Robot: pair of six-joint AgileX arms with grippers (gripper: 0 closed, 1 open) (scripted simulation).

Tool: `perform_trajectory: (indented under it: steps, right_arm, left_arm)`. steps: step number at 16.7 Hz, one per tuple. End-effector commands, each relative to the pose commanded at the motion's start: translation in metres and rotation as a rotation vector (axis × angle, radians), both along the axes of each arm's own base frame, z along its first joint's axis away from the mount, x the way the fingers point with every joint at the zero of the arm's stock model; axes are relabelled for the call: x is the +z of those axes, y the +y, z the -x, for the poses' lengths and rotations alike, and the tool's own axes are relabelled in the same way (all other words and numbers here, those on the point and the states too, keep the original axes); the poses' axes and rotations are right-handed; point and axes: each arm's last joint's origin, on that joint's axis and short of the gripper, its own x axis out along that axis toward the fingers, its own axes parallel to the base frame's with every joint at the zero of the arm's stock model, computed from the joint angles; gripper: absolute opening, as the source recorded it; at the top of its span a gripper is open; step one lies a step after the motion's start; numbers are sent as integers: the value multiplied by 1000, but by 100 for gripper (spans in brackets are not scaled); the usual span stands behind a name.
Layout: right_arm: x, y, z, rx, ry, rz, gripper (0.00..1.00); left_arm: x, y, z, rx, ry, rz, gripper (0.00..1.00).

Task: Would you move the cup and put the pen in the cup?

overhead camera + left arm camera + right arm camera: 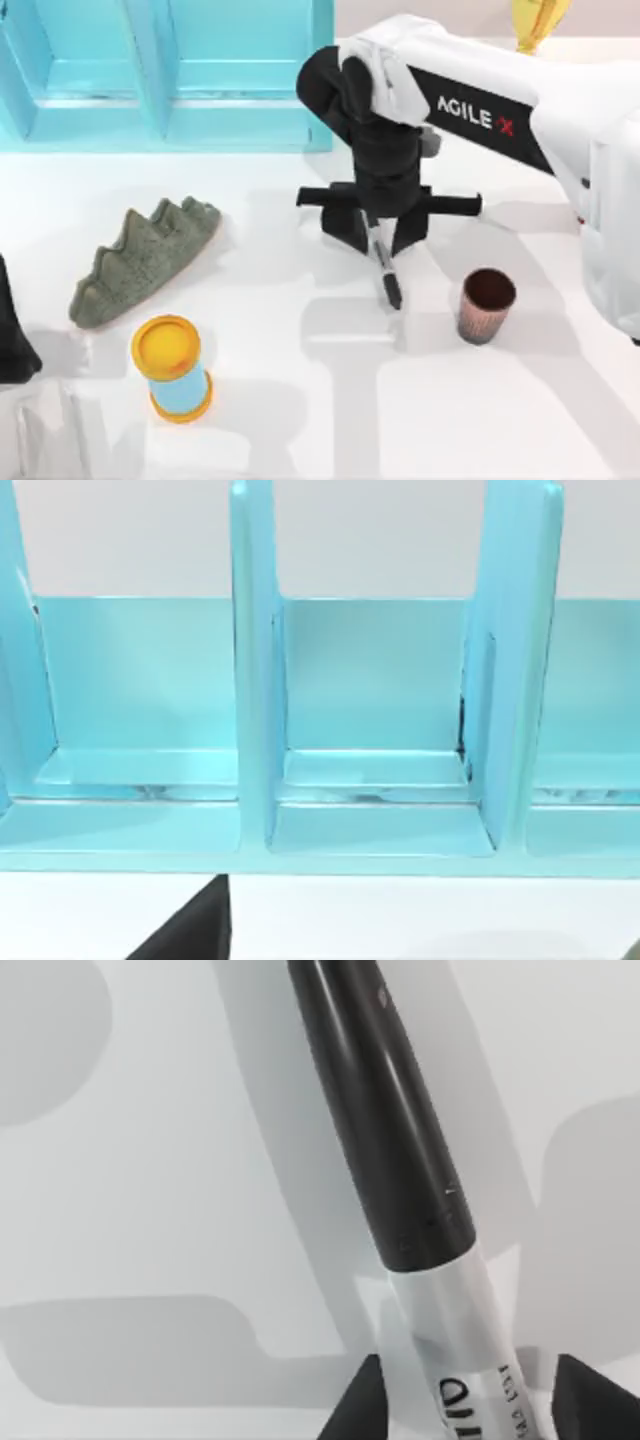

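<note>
**Pen lying on the table, cup waiting to the right**

The pen [387,275] lies between the open fingers of the right gripper [376,232], near the middle of the table, with its black end reaching out beyond the fingers. In the right wrist view the pen [400,1160] is seen not yet gripped at its white label band, the dark fingertips [350,1410] open on either side. The cup [486,304] stands upright on the table to the right of the pen, near but apart from it, its dark mouth facing up.

The step in hand is judged to be the grasping of the pen. Once the pen is held, its tip should be raised above the rim before it is moved across, then centred over the mouth and lowered inside before release. A tilted pen may clip the rim and tip the light cup.

The left arm is parked at the table's left edge, facing a blue rack [380,730].
</note>
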Motion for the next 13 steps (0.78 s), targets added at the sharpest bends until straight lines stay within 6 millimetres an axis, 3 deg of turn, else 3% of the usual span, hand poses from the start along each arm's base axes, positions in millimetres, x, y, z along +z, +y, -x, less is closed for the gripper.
perform_trajectory:
  steps: [7, 8, 13]
  right_arm:
    - [0, 0, 0, 0, 0, 0, 0]
    - [32, 8, -2, -19, -66, -81, 0]
    - [48, 11, 10, -19, -65, -81, 0]
  left_arm:
    - [0, 0, 0, 0, 0, 0, 100]
    - [0, 0, 0, 0, 0, 0, 100]
    - [0, 0, 0, 0, 0, 0, 100]
